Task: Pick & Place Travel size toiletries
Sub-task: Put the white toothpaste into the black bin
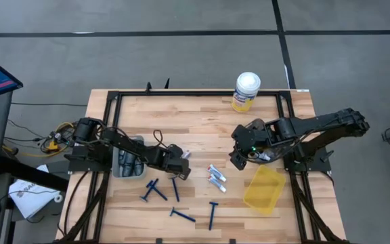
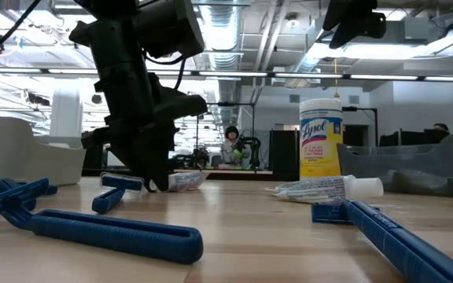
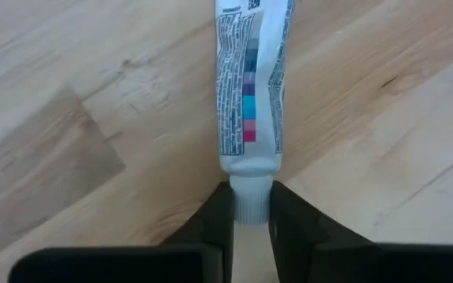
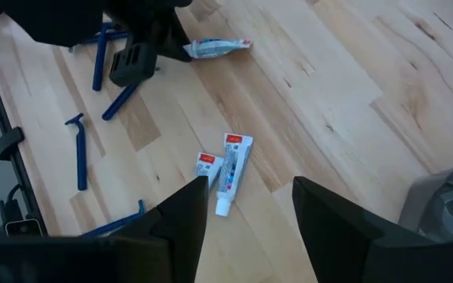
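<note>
My left gripper (image 3: 251, 208) is low over the table's middle, shut on a small white tube (image 3: 250, 79) with blue and pink marks that lies flat on the wood. My right gripper (image 4: 246, 208) hangs open above two more small tubes (image 4: 233, 165) lying side by side, touching neither. Several blue T-shaped razors (image 1: 156, 190) lie on the near part of the table. Dark grey oval pieces (image 1: 128, 161) sit in a grey tray (image 1: 118, 166) beside the left arm. My left gripper pinches the tube's white cap (image 3: 251, 196) between its two fingertips. The fingers (image 3: 215, 224) come slanting down from the table's left and lie in line with the tube's length. The tube's body rests on the table, stretching away from the fingers.
A yellow bin (image 1: 263, 190) sits at the near right, beside the right arm. A big yellow canister with a white lid (image 1: 246, 91) stands at the far edge. Black frame rails (image 1: 181, 95) run along the table's borders. Bare wood lies between the canister and the tubes.
</note>
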Controlling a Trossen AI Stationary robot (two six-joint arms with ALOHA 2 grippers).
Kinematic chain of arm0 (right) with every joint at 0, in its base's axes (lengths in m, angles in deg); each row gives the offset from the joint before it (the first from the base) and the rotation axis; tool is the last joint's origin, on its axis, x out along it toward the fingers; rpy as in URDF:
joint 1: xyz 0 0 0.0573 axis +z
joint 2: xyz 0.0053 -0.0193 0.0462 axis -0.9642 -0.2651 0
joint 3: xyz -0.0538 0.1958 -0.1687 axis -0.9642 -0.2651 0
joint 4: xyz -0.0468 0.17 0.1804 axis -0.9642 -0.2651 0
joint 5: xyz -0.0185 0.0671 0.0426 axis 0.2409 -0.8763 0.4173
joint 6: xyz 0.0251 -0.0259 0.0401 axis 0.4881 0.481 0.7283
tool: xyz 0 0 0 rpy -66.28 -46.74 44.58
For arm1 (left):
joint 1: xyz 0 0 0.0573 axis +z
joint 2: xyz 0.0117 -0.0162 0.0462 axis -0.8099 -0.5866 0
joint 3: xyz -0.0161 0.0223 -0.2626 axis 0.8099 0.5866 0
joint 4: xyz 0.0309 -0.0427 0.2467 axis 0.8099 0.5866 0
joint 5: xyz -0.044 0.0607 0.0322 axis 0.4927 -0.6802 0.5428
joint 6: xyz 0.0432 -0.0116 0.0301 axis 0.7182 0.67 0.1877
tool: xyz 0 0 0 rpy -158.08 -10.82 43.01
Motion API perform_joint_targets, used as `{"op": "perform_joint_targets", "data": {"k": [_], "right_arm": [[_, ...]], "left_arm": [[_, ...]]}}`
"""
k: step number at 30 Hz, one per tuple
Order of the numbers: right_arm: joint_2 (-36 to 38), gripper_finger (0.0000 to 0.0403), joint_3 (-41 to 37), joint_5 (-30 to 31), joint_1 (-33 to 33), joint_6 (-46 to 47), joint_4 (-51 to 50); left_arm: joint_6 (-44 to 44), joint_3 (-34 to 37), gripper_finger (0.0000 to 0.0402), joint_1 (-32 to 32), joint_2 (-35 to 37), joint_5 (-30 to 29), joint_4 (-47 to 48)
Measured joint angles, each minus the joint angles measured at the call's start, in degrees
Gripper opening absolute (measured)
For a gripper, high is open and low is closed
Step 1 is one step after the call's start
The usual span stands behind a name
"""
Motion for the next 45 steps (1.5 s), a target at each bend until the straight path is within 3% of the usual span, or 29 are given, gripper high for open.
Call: {"op": "perform_joint_targets", "data": {"k": [7, 15, 20, 30, 38, 45], "right_arm": [[0.0, 0.0177, 0.0, 1.4, 0.0, 1.1, 0.6], [0.0, 0.0177, 0.0, 3.0, 0.0, 3.0, 5.3], [0.0, 0.0177, 0.0, 3.3, 1.1, -8.9, 15.9], [0.0, 0.0177, 0.0, 3.1, 1.5, -34.9, 36.1], [0.0, 0.0186, 0.0, -0.2, -1.1, -43.8, 37.4], [0.0, 0.0211, 0.0, -6.9, -2.5, -44.1, 37.3]], "left_arm": [[1.1, 0.4, 0.0044, 1.2, 3.4, 0.4, -1.0], [9.1, 0.2, 0.0044, 3.7, 14.9, -0.7, -2.4], [13.3, 0.2, 0.0044, 3.9, 23.7, 0.5, -5.2], [18.9, 0.0, 0.0044, 3.8, 34.7, 12.4, -14.3], [20.0, 0.0, 0.0046, 3.7, 34.5, 24.4, -17.7], [21.7, 0.1, 0.0050, 4.3, 34.4, 25.5, -18.4]]}}
